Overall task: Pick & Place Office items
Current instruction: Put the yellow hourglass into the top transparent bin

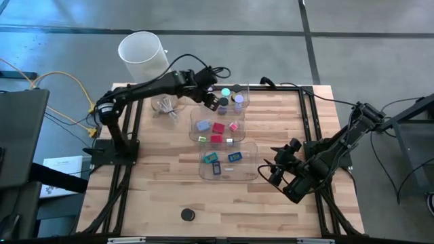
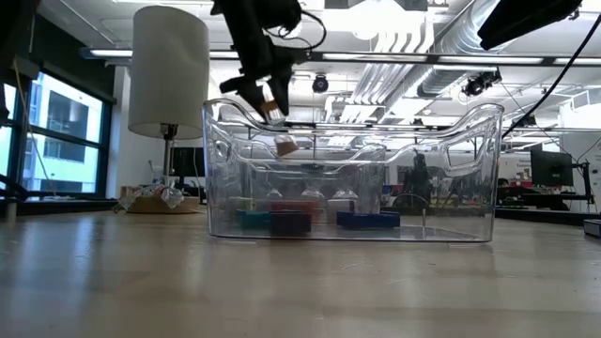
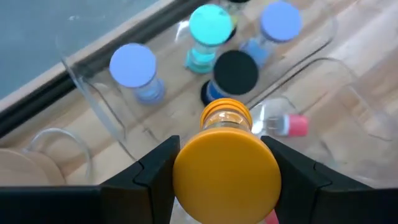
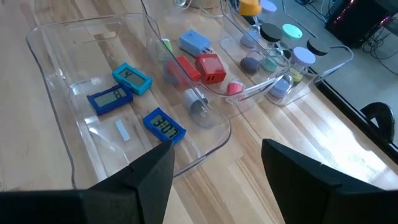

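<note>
Your left hand (image 3: 225, 163) grips an orange-capped bottle (image 3: 225, 167) over the far bin (image 1: 245, 91); right hand (image 4: 217, 171) idle, fingers apart, w/ nothing held.

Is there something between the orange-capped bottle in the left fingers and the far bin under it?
Nothing visible. The left gripper holds the orange-capped bottle above the far bin; other bottles crowd the bin's floor.

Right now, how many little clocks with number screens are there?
3, all in one clear bin: a teal clock, a dark blue clock beside it, and a brighter blue clock nearer its rim. Others could be hidden.
</note>
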`<state>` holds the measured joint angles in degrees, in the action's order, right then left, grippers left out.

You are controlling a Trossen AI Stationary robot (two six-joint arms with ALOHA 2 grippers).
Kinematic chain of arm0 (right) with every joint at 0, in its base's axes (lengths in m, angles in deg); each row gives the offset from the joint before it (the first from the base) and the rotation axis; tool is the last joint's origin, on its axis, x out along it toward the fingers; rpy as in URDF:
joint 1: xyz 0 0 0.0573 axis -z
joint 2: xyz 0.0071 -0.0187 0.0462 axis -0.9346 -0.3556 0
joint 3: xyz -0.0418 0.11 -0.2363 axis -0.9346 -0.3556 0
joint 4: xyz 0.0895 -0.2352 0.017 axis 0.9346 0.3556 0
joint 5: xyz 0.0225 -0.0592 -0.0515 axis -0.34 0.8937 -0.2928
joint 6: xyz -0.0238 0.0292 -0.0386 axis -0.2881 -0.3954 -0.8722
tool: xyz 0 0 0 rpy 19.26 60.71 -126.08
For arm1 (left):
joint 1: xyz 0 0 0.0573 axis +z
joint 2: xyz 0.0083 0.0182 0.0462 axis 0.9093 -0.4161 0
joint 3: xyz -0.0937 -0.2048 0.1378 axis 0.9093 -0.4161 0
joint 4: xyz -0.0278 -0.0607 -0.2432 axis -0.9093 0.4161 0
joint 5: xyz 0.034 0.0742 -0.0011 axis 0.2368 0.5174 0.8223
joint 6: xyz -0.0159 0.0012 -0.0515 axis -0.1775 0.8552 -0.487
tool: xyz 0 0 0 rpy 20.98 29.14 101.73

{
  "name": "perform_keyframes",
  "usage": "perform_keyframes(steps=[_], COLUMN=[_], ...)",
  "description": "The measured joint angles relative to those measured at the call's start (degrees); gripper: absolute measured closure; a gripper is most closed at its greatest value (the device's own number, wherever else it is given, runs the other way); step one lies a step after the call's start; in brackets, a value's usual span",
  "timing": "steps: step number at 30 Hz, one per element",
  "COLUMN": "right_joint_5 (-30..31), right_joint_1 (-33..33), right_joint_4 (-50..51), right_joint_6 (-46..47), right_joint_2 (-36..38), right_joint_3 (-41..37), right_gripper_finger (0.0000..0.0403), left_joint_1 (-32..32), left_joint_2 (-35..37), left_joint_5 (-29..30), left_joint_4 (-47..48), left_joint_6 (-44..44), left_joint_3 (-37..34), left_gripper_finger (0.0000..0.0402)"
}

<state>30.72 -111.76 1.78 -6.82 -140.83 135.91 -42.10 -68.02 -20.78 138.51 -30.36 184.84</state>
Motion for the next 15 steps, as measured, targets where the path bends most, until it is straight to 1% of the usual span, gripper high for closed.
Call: perform_keyframes(steps=[8, 15], right_joint_5=[0.0, 0.0], right_joint_1=[0.0, 0.0], right_joint_4=[0.0, 0.1], right_joint_6=[0.0, -0.2], right_joint_2=[0.0, 0.0], right_joint_3=[0.0, 0.0], right_gripper_finger=[0.0172, 0.0172], left_joint_1=[2.6, 3.4], left_joint_2=[-3.6, -4.6], left_joint_5=[0.8, 1.1], left_joint_4=[-1.1, -1.4], left_joint_6=[1.0, 1.0], left_joint_3=[0.0, 0.0], left_gripper_finger=[0.0213, 0.0213])
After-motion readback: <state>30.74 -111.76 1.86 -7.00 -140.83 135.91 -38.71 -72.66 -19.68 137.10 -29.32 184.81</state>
